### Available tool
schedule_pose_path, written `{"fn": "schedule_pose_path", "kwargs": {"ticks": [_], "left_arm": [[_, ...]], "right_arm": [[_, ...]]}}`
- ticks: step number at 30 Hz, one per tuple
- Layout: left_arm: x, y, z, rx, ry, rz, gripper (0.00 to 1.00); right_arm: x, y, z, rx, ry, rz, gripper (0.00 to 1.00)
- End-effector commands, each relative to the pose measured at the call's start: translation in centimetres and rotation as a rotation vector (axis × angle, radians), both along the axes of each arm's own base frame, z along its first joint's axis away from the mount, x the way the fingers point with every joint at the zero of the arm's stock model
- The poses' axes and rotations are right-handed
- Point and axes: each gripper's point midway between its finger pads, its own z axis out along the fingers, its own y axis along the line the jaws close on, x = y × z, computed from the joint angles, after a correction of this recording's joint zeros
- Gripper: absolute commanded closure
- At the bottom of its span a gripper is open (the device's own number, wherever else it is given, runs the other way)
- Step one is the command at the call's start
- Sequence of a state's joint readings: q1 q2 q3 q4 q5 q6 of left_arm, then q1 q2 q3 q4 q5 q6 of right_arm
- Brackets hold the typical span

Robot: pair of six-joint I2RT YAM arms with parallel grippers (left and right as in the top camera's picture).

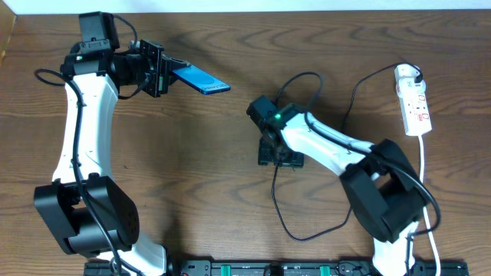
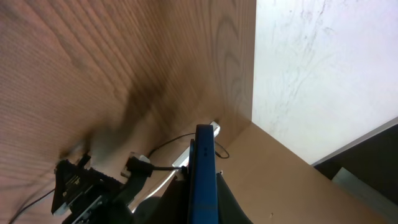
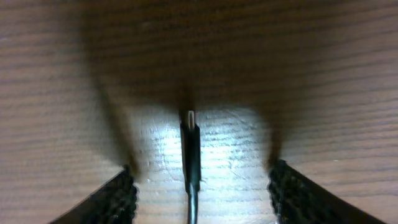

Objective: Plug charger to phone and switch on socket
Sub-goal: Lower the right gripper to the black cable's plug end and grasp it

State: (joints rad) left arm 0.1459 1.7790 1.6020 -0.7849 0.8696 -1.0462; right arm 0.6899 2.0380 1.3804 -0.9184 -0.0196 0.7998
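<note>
The left gripper [image 1: 163, 70] is clamping its jaws on one end of the slim rectangular blue-screened phone [image 1: 201, 80]. The phone's long axis is running left-right, with the free end pointing toward the right arm. The right gripper [image 3: 200, 180], jaws standing wide open, is straddling the thin black charger cable [image 3: 191, 158] without touching it. The cable is lying on the brown wooden table [image 1: 192, 169], its plug tip [image 3: 190, 117] pointing away from the wrist. The narrow white power strip [image 1: 413, 100] is lying well apart, at the far right.

From above, the counter [image 1: 192, 176] is evenly lit and sharp, with soft shadows. The left wrist view is a bit blurry, and its white wall [image 2: 311, 68] glares. The right wrist view is dim and fuzzy, with one bright patch around the charger [image 3: 191, 149].
</note>
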Motion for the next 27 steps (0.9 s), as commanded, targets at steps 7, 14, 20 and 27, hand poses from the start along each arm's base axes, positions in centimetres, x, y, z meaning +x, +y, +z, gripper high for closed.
{"fn": "schedule_pose_path", "kwargs": {"ticks": [7, 14, 20, 27], "left_arm": [[0.0, 0.0, 0.4, -0.004, -0.014, -0.007, 0.93], [0.1, 0.1, 0.3, 0.003, -0.013, -0.003, 0.93], [0.2, 0.1, 0.4, 0.004, -0.021, -0.003, 0.92], [0.3, 0.1, 0.5, 0.005, -0.029, -0.004, 0.92]], "right_arm": [[0.6, 0.6, -0.1, -0.007, 0.0, 0.016, 0.7], [1.2, -0.1, -0.1, -0.002, -0.001, -0.01, 0.87], [1.9, -0.7, -0.1, 0.012, 0.001, -0.039, 0.93], [3.2, -1.9, 0.0, 0.05, 0.016, -0.068, 0.99]]}}
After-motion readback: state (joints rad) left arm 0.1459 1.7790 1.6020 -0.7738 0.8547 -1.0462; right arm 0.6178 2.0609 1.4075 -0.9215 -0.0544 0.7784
